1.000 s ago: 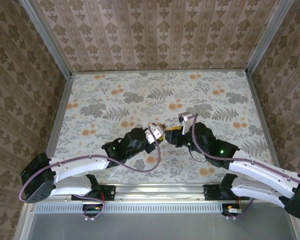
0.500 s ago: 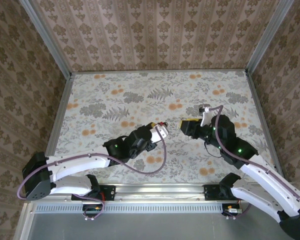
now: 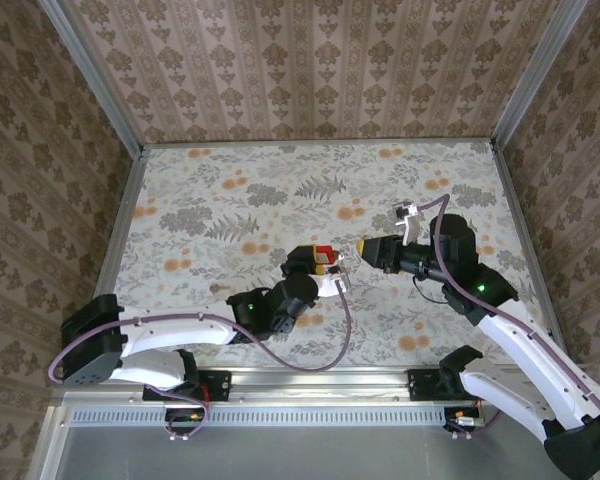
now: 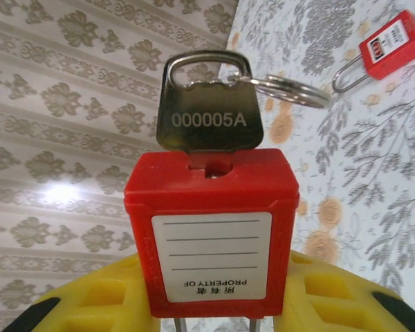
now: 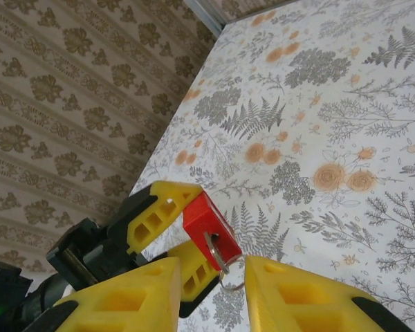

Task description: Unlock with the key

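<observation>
Left wrist: left gripper clamped on red padlock, label facing the camera. Key stamped 000005A sits in the padlock's far end, with the key ring off to one side. Second padlock lies on table, well past the fingertips. Right wrist: right gripper jaws narrowly apart, holding nothing; ring at its tips, red padlock just beyond.

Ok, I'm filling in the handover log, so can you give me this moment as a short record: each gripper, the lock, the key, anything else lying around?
left gripper: shut on the red plastic padlock
silver metal key: seated in that padlock, steel key ring through its bow
right gripper: jaws apart, just short of the key, gripping nothing
second red padlock: lying on the floral table, untouched
</observation>
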Controlling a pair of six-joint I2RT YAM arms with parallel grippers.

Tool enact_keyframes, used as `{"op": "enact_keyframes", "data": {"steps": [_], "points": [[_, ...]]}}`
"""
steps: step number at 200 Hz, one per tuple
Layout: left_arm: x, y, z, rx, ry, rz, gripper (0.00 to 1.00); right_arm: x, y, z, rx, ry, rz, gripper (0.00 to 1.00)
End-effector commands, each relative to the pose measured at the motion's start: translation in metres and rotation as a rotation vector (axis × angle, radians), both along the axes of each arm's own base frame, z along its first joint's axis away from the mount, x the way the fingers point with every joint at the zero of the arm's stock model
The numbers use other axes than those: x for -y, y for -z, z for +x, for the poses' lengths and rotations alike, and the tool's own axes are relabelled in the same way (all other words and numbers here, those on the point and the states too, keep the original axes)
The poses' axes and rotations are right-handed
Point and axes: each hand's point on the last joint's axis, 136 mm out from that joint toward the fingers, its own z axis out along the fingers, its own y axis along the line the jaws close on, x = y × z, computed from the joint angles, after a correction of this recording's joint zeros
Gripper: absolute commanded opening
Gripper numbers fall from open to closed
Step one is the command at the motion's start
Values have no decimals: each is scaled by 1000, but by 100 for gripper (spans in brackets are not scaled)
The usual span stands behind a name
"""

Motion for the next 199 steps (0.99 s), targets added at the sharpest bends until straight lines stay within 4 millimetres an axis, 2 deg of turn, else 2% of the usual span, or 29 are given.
{"op": "enact_keyframes", "data": {"steps": [1,25,79,118,153,199], "points": [[-2,-19,4,114,-45,19,27,0,9,-5,3,-45,-56,30],[-3,-16,5,171,-66,81,26,2,19,-2,-4,-40,-104,30],[-2,-19,8,291,-87,184,26,-5,20,1,38,-89,-132,27],[2,-9,10,361,-99,242,26,-20,27,2,28,-176,-118,27],[8,-8,11,412,-108,233,26,-32,25,6,30,-246,-119,28],[8,0,11,402,-112,232,27,-37,42,18,-23,-259,-157,29]]}}
